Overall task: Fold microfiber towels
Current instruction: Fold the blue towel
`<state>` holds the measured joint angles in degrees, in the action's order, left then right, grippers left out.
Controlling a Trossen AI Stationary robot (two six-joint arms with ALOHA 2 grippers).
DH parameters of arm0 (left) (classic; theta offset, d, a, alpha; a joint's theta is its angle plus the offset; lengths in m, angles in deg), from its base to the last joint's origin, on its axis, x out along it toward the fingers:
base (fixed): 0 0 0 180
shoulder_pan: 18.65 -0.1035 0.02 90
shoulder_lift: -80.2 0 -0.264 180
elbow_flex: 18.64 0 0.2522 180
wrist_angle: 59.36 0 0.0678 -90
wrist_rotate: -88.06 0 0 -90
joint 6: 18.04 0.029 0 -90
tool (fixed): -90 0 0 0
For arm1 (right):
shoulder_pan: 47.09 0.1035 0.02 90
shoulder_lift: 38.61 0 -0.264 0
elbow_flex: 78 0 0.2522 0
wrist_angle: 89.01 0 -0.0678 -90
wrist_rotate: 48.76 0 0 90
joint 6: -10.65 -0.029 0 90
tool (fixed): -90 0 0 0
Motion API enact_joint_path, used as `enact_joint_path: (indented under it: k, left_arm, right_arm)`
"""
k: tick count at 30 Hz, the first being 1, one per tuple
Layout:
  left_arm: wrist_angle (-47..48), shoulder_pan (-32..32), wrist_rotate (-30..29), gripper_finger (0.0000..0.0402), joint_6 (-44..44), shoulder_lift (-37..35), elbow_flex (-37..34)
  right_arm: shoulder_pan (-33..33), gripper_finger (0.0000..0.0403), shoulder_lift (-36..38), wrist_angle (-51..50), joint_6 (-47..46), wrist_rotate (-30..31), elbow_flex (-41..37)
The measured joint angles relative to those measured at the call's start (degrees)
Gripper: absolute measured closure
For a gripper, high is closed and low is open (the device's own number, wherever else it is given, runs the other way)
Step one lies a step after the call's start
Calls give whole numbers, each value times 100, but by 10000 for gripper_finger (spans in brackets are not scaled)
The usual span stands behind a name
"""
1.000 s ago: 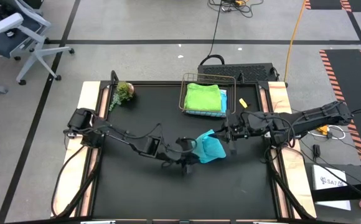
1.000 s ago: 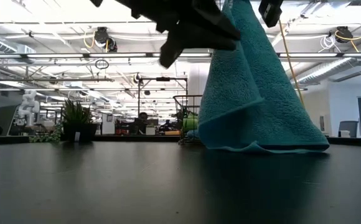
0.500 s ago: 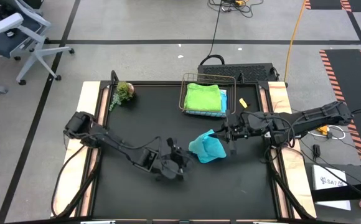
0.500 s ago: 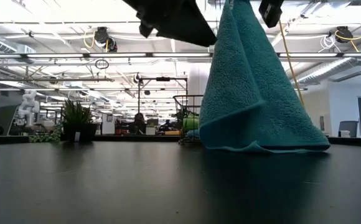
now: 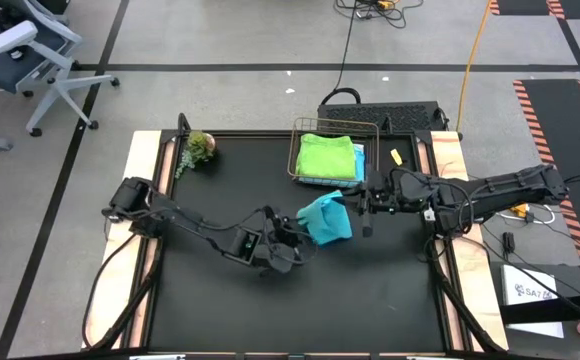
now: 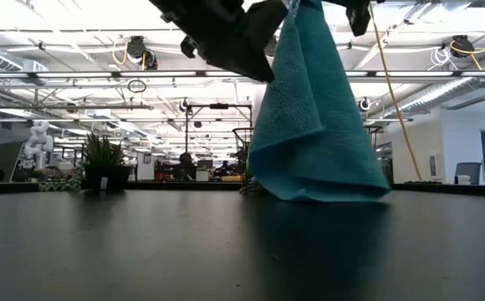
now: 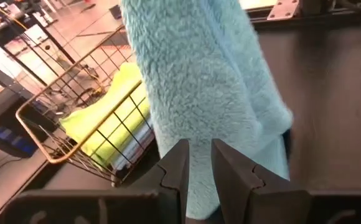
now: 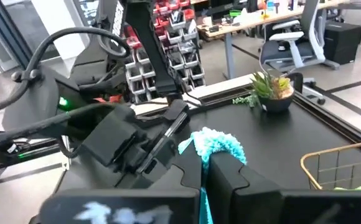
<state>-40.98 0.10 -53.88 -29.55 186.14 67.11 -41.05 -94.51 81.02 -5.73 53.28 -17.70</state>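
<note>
Item, high view: teal towel (image 5: pixel 326 218), small, light and limp, best taken by a corner or folded edge, hangs between the right hand (image 5: pixel 367 203), pinched shut on its top corner, and the left hand (image 5: pixel 292 244) just beside its lower edge. Low view: cloth (image 6: pixel 313 109) drapes in a cone from above, hem at the worktop (image 6: pixel 142 251). Left wrist view: narrow-set fingers (image 7: pixel 174 165) straddle the towel's fold (image 7: pixel 199 93), grip uncertain; right wrist view: tuft (image 8: pixel 216 144) protrudes from clamped fingers.
</note>
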Motion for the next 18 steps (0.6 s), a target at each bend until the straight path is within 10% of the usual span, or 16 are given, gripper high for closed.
enact_joint_path:
  k: [18]
  left_arm:
    - [-958,-210,1772,329,-1280,727,-6]
  right_arm:
    - [-381,403,-98,207,-92,21,2]
